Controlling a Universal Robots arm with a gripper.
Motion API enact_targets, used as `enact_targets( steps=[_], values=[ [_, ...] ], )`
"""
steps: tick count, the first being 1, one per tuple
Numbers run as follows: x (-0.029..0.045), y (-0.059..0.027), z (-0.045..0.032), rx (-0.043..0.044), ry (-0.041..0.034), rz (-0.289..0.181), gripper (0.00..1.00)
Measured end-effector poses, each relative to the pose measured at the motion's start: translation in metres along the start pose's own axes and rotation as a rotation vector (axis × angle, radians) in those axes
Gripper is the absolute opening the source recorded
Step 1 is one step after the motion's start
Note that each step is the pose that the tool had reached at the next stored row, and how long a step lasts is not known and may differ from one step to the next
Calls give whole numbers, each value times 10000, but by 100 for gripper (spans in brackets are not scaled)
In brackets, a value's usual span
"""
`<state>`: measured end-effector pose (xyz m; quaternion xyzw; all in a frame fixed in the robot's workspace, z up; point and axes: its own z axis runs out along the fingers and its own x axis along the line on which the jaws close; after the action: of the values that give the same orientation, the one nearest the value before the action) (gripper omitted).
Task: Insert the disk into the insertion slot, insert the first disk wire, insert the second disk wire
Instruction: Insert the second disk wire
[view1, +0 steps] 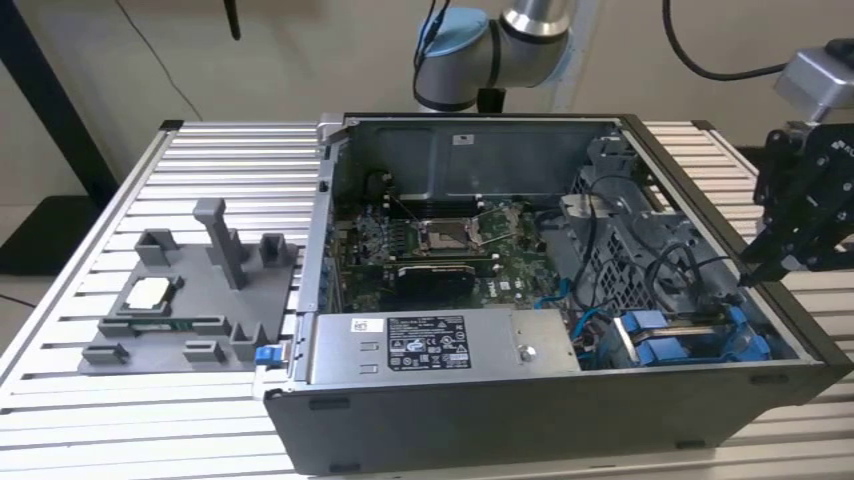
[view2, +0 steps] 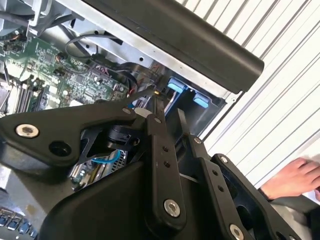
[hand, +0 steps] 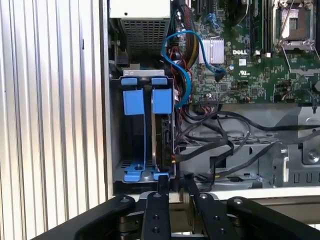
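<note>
table (view1: 134, 180): ribbed metal, carries everything.
computer case (view1: 534, 420): dark, side panel off, centre of table in the exterior view.
arm (view1: 514, 40): comes in at 12 o'clock of the case, behind its far wall.
fixture tray (view1: 147, 345): grey, with upright posts, at 9 o'clock of the case, just beside it.
power-supply box (view1: 427, 345): grey, labelled, inside the case at 6 o'clock.
motherboard (hand: 240, 65): green, on the case floor, centre to 12 o'clock.
insertion slot (hand: 116, 125): grey metal bay with blue fittings, in the 4 o'clock corner of the case in the exterior view; two compartments side by side.
disk (hand: 163, 136): already in the insertion slot, standing on edge in the compartment nearer the motherboard; the blue carrier tab shows at its end.
pincer (hand: 175, 181): at 3 o'clock of the case, above its rim and over the insertion slot; narrow gap, nothing seen between the fingers, touching nothing.
black wires (hand: 220, 135): bundle just beside the disk; plugged in or not, cannot tell.
blue cable (hand: 177, 55): loops between the motherboard and the bay.
hand (view2: 295, 177): a person's, over the table outside the case.
</note>
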<state>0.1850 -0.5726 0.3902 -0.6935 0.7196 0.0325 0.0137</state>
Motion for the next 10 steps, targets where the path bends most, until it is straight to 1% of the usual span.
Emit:
enact_targets(
  steps=[5,10],
  values=[
    [-9,-47,-13,-121,4,8,27],
    [-17,-63,-23,-168,7,11,27]
  ],
)
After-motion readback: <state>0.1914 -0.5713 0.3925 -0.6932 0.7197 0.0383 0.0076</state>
